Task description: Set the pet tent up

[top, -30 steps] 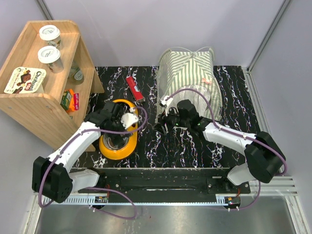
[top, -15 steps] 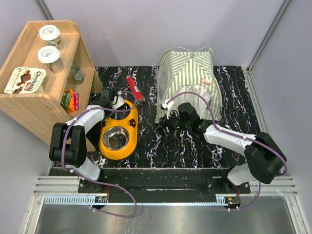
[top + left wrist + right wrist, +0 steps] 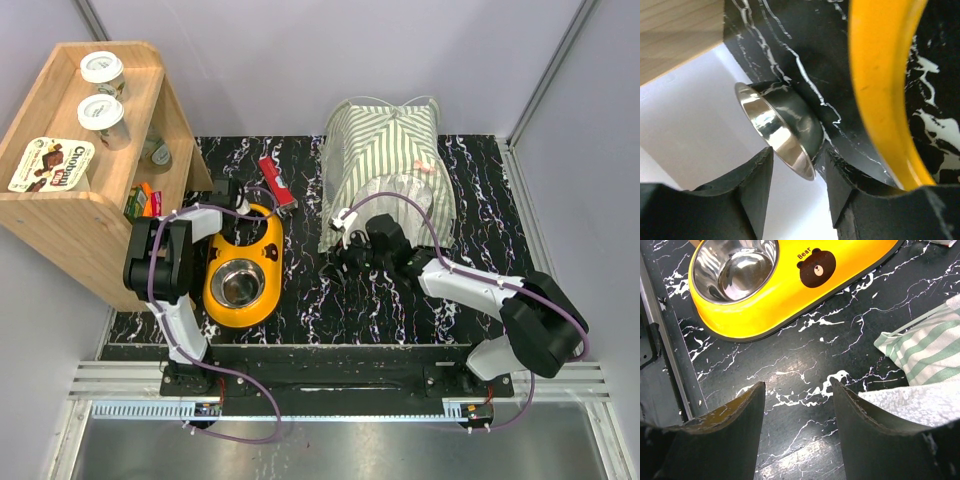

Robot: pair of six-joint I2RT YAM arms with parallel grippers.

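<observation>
The green-and-white striped pet tent [image 3: 390, 165] stands at the back of the black marbled mat, its white lace front facing my right arm. My right gripper [image 3: 338, 258] is open and empty, low over the mat just in front of the tent's near left corner. In the right wrist view the gripper [image 3: 797, 390] hovers over bare mat, with striped fabric [image 3: 925, 350] and lace to its right. My left gripper [image 3: 238, 200] is folded back at the far end of the yellow feeder [image 3: 262, 245]. In the left wrist view the gripper [image 3: 797, 155] is part open at the rim of a tilted small steel bowl [image 3: 785, 130].
A wooden shelf [image 3: 70, 190] with cups and snack boxes stands at the left. A red packet [image 3: 277, 180] lies behind the feeder. A second steel bowl [image 3: 237, 283] sits in the feeder's near slot. The feeder also shows in the right wrist view [image 3: 790, 285].
My left arm has folded back, and its gripper has moved from over the feeder to the feeder's far left end. My right gripper has barely moved.
</observation>
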